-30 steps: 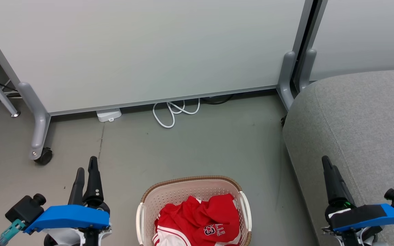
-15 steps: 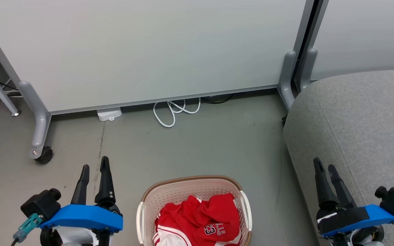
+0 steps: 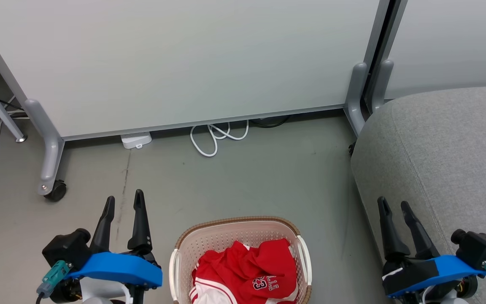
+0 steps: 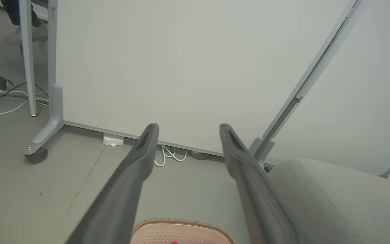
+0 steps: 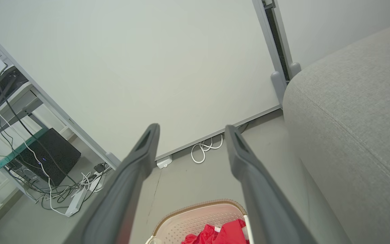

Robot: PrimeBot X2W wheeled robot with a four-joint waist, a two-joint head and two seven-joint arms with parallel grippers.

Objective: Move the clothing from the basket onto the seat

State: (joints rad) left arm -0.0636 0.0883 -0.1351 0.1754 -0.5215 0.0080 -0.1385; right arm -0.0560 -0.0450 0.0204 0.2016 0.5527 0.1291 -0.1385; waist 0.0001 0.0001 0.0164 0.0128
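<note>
The red clothing (image 3: 247, 272) lies crumpled in the cream basket (image 3: 236, 222) on the floor at the bottom centre of the head view; white lettering shows on one piece. The grey seat (image 3: 449, 143) fills the right side. My left gripper (image 3: 124, 199) is open, left of the basket and above the floor, with nothing between its fingers. On the other side my right gripper (image 3: 392, 204) is open and empty too, over the seat's left edge. The basket rim (image 4: 181, 223) peeks in below the left gripper (image 4: 187, 127). Between the right gripper (image 5: 191, 127) fingers I see the basket (image 5: 198, 210) and clothing (image 5: 227, 234).
A white partition panel (image 3: 175, 63) on grey wheeled legs (image 3: 49, 164) stands behind the basket. A coiled white cable (image 3: 215, 139) and a small white box (image 3: 135, 140) lie at its foot. Bare grey floor (image 3: 247, 181) lies between panel and basket. A desk with cables (image 5: 29, 162) is at the far left.
Both arms have swung inward toward the basket, the left gripper rightward and the right gripper leftward. Both stay open. The basket and clothing have not moved.
</note>
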